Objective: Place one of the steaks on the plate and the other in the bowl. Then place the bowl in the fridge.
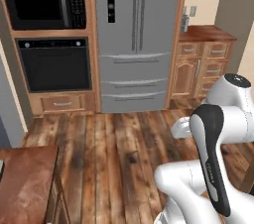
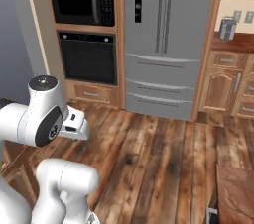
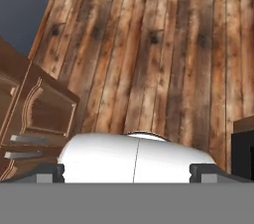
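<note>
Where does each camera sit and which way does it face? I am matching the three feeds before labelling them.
Left base view: behind the arm on its left, facing the closed fridge, wall oven and microwave.
Right base view: behind the arm on its right, facing the same fridge and oven from the other side.
Hand view: on the hand, looking down at the wood floor; the open claw has its tips at the bottom.
Both base views share the fridge, oven, microwave and floor.
</note>
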{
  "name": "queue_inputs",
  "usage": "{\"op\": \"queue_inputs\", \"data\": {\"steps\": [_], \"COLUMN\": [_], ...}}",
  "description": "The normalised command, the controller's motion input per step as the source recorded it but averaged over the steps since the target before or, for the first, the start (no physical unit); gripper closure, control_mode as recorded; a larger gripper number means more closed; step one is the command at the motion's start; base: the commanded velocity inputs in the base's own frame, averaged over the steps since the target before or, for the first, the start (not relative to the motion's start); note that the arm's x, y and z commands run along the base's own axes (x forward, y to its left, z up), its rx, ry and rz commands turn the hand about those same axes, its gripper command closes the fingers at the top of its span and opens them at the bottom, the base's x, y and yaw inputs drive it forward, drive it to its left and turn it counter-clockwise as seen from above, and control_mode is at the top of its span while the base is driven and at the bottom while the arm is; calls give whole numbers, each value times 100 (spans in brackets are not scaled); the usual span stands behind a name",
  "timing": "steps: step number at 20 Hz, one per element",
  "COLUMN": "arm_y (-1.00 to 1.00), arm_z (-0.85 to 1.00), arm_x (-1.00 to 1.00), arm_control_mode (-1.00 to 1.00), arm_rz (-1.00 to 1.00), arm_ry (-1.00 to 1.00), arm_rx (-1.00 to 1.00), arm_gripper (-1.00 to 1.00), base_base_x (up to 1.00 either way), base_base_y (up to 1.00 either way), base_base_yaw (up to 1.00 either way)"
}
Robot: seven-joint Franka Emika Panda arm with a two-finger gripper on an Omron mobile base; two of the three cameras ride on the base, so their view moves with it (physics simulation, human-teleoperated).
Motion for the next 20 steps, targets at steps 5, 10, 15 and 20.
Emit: {"op": "queue_inputs", "data": {"steps": [5,10,15,20], "arm_y": [0,0,0,0], "arm_z": [0,0,0,0], "arm_x": [0,0,0,0], "arm_control_mode": [100,100,100,100], "arm_rz": [0,0,0,0], "arm_ry": [0,0,0,0], "arm_rx": [0,0,0,0], "arm_gripper": [-100,-100,-100,-100], "base_base_x": [75,78,71,69], "base_base_y": [-8,-14,-27,-37], "base_base_yaw": [-13,-8,-5,-1]}}
